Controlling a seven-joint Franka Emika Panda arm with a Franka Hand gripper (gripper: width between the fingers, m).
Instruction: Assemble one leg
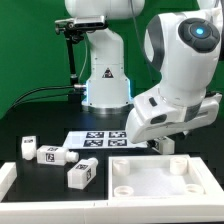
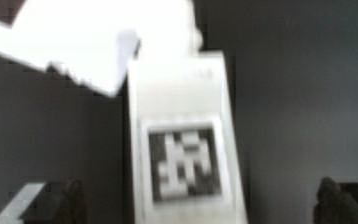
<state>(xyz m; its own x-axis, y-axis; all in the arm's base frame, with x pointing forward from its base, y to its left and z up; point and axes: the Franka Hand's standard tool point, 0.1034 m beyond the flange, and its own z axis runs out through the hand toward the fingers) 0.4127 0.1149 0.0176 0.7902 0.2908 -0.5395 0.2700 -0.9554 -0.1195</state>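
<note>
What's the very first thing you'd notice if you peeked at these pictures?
The big white robot arm fills the exterior view's right, with a glowing blue light near its top. Three little white blocks with black-and-white tags sit on the black table at the exterior view's left. In the wrist view, a blurry tagged leg lies between the fingers of the open claw, untouched.

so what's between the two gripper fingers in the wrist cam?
One leg, tag face up, lies between the fingers of the open gripper, with dark gaps on both sides, touching neither. The wrist view shows it; the exterior view does too.
</note>
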